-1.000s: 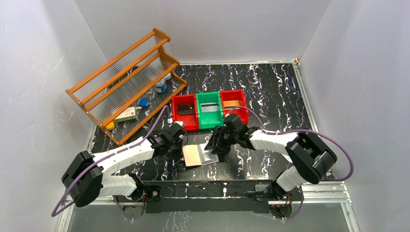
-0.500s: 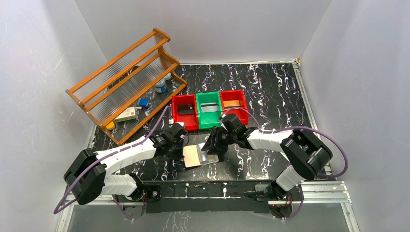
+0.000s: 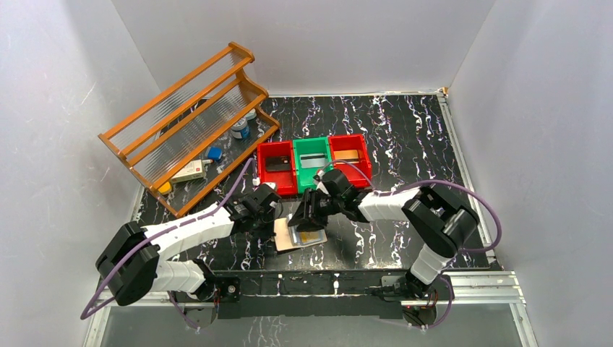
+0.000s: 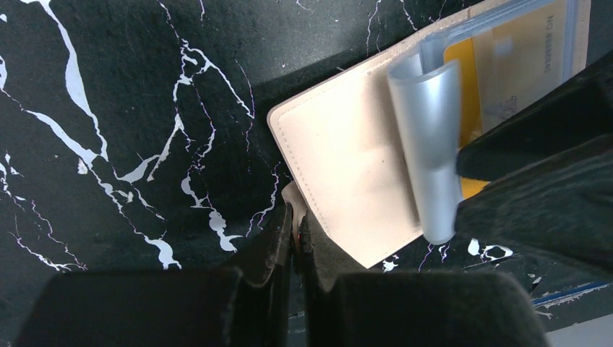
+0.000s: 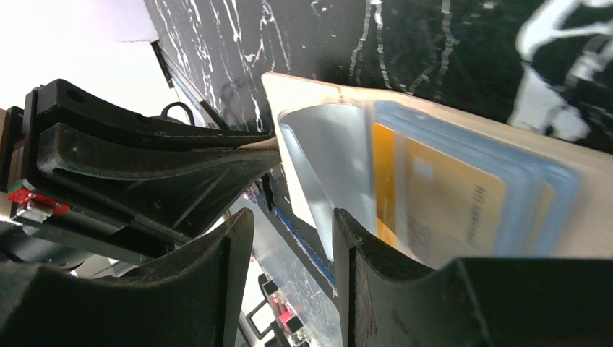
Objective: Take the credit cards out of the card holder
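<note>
The right gripper (image 3: 303, 223) has swung left from the holder's (image 4: 347, 173) right edge to hang over its middle at lower centre of the overhead view, while the left gripper (image 4: 293, 213) has stayed at the tan cover's left edge, its jaws closed and apparently nipping that edge. The right jaws stand partly open, clamping nothing, and a curled, glossy sleeve (image 4: 426, 137) rises just in front of them. One orange-gold card (image 5: 441, 195) lies flat inside the sleeves of the opened holder. The holder looks light and floppy, likely to slide on the slick table unless pinned. The sleeves are thin and slippery and would buckle rather than resist. The card should be stiff, light and smooth, best taken by whichever short edge shows at the sleeve mouth, pinched across its flat faces and drawn straight out. Room is tight: the two grippers nearly meet over the holder, the bins (image 3: 303, 186) sit just above it, and the table's near edge runs just below. Open tabletop lies to the right.
</note>
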Robot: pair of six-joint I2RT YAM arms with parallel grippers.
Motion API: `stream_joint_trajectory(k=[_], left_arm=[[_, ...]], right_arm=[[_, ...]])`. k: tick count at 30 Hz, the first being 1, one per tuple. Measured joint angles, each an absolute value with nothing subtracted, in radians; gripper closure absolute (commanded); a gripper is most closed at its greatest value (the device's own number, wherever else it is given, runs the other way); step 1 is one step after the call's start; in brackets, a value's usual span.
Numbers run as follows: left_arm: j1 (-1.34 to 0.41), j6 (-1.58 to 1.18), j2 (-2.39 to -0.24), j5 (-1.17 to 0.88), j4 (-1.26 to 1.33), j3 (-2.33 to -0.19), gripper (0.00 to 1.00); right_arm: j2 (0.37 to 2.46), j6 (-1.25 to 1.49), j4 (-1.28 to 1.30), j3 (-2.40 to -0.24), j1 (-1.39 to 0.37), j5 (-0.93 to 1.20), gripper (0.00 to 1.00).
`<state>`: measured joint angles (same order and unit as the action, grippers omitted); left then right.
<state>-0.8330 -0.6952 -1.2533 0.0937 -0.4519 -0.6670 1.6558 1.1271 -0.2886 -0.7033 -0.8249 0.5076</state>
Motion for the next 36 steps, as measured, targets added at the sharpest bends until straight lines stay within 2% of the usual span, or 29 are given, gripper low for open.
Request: stream_joint_trajectory(k=[15, 18, 25, 28, 30, 33, 36], left_arm=[[-0.833, -0.719, -1.218, 0.097, -0.449, -0.632, 1.00], [-0.833, -0.723, -1.215, 0.097, -0.449, -0.629, 0.97], [-0.833, -0.741, -1.202, 0.111, -0.458, -0.628, 0.80], [-0.833, -0.756, -1.166, 0.127, -0.476, -0.628, 0.68], [-0.833, -0.766, -1.133, 0.139, -0.485, -0.628, 0.62], [-0.833, -0.780, -1.091, 0.150, -0.502, -0.631, 0.59], [-0.833, -0.778, -1.073, 0.144, -0.508, -0.656, 0.59]], right_arm=[[1.776, 1.191, -0.377, -0.765, -0.898, 0.525, 0.43], [1.778, 1.199, -0.377, -0.766, -0.898, 0.525, 0.44], [1.801, 1.176, -0.297, -0.800, -0.910, 0.471, 0.58], [1.801, 1.152, -0.220, -0.824, -0.921, 0.424, 0.69], [1.801, 1.143, -0.194, -0.828, -0.924, 0.405, 0.72], [1.801, 1.141, -0.178, -0.829, -0.925, 0.393, 0.73], [1.801, 1.144, -0.175, -0.829, -0.925, 0.391, 0.74]])
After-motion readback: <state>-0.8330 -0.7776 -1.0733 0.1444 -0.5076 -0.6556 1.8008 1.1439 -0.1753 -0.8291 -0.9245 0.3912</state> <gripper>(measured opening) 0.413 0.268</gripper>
